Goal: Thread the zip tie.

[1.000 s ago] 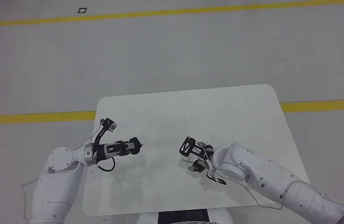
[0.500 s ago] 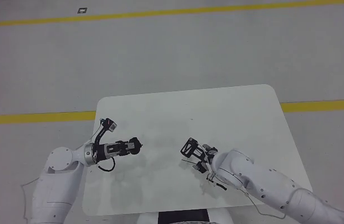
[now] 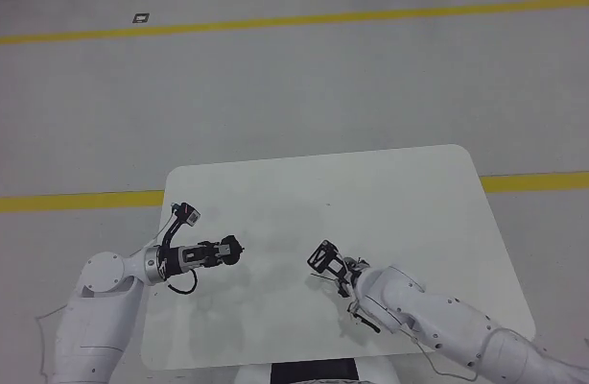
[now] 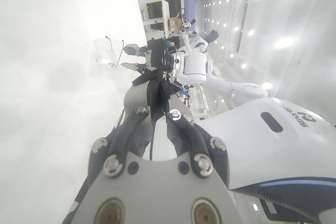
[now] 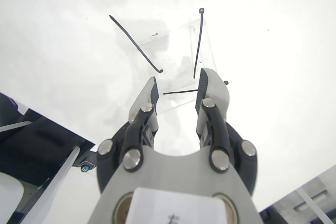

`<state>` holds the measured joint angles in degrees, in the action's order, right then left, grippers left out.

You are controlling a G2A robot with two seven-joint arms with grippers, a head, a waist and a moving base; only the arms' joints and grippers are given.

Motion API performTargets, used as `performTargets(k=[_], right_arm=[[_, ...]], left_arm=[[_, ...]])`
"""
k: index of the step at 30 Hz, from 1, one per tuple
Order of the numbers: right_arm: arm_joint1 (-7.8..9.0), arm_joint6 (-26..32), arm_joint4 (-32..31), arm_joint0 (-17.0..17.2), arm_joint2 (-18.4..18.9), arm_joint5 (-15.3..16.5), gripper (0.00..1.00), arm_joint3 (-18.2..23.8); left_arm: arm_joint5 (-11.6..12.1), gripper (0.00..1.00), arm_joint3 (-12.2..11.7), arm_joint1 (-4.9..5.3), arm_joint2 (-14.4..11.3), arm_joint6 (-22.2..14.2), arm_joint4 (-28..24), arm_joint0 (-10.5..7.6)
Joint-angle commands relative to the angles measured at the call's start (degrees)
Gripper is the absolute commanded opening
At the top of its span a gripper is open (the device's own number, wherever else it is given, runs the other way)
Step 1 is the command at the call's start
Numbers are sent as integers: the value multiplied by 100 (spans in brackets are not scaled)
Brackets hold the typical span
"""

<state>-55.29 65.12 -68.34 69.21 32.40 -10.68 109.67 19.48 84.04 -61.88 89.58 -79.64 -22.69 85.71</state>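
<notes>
Black zip tie [image 5: 180, 92] near parted right jaws.

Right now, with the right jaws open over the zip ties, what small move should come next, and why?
Probably lower the right gripper slightly and close on the crosswise zip tie. Its jaws stand open, that tie runs across the gap between them, and the diagonal zip tie and the lengthwise zip tie lie farther ahead.

Right gripper [image 5: 178, 82] spread, crosswise zip tie [image 5: 181, 92] between its fingers; slanted zip tie [image 5: 135, 45] and straight zip tie [image 5: 199, 43] beyond, at a clear box [image 5: 181, 28].
</notes>
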Motion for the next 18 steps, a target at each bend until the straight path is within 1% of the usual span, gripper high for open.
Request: performTargets(k=[1, 7, 15, 18], right_arm=[[-57, 13, -47, -33, -42, -19, 33, -69], [-228, 86, -230, -136, -160, -140, 32, -290], [-457, 179, -381, -239, -251, -279, 23, -583], [-529, 217, -434, -256, -266, -301, 23, -683]], left_arm=[[0, 0, 0, 0, 0, 0, 0, 0], [0, 0, 0, 0, 0, 0, 0, 0], [0, 0, 0, 0, 0, 0, 0, 0], [0, 0, 0, 0, 0, 0, 0, 0]])
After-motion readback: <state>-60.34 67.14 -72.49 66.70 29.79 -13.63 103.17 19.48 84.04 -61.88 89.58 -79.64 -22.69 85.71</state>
